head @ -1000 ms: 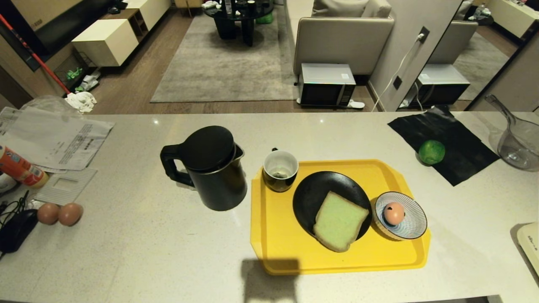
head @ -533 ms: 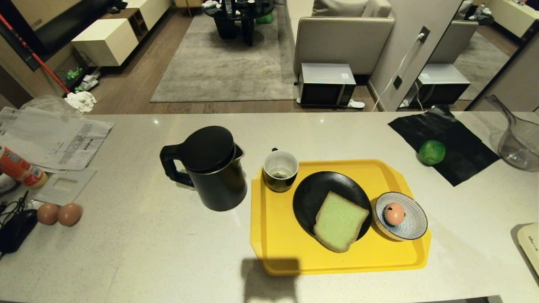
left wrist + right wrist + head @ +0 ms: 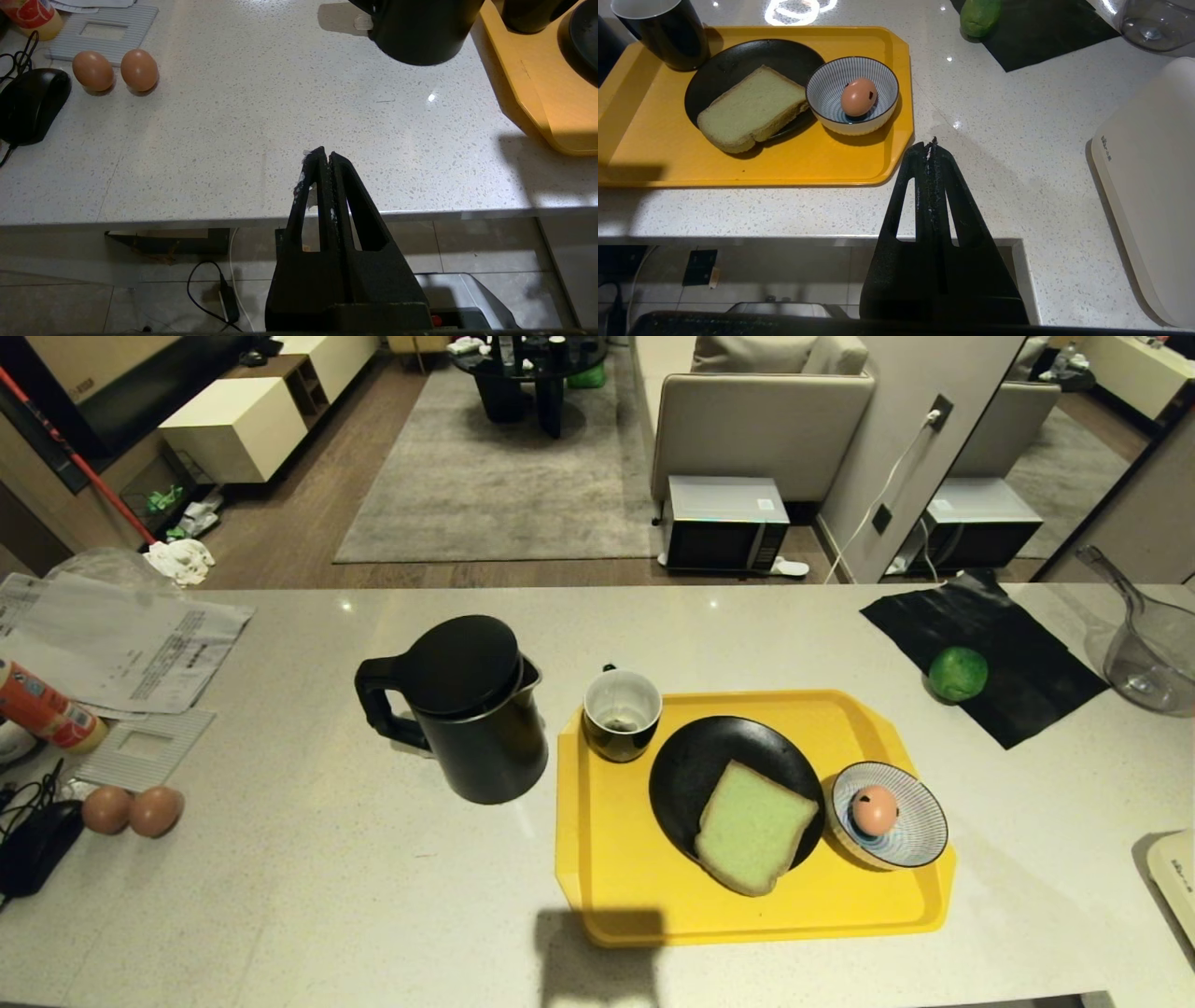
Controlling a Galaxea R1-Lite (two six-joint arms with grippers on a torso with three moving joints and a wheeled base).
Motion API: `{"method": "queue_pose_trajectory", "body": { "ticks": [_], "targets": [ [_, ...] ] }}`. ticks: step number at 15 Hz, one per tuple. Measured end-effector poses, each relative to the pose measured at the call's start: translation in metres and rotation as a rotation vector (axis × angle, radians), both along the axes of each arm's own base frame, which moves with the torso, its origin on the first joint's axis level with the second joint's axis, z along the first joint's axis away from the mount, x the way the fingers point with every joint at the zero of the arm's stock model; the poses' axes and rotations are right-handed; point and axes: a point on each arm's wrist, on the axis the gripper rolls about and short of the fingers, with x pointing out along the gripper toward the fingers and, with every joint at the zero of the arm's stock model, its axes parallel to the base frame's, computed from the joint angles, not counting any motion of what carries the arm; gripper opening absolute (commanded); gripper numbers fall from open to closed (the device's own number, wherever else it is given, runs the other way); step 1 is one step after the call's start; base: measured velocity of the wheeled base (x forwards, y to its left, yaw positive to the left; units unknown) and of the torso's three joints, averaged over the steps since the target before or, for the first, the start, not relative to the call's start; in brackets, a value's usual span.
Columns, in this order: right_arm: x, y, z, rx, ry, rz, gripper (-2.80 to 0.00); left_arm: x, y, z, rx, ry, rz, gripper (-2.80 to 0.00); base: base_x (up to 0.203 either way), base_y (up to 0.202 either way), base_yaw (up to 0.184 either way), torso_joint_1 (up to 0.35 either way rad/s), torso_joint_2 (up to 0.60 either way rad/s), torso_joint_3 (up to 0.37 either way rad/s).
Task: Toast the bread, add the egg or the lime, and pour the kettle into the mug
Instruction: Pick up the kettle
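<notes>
Two brown eggs [image 3: 131, 810] and a mouse [image 3: 35, 845] lie at the counter's left edge, near papers [image 3: 121, 644]; a black mat [image 3: 1004, 649] and a clear jug [image 3: 1148, 653] sit far right. On the yellow tray [image 3: 616, 859], the mug [image 3: 622, 714] stands at the back corner, the bread [image 3: 752, 826] lies flat on a black plate [image 3: 695, 770], one corner over its rim, and the egg [image 3: 874, 809] rests in a striped bowl [image 3: 920, 821]. Left of the tray stands the kettle [image 3: 467, 709], handle pointing left. On the mat's edge lies the lime [image 3: 957, 673]. Both grippers, left [image 3: 324, 156] and right [image 3: 931, 144], hang pinched together and empty at the counter's near edge, apart from everything.
</notes>
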Motion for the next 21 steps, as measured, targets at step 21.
{"method": "queue_pose_trajectory", "body": {
  "ticks": [21],
  "targets": [
    [0.0, 0.0, 0.0, 0.0, 0.0, 0.0, -2.8, 0.0, 0.0, 0.0, 0.004, 0.0, 0.001, -2.8, 0.0, 0.0, 0.0, 0.0, 0.0, 0.0]
  ]
}}
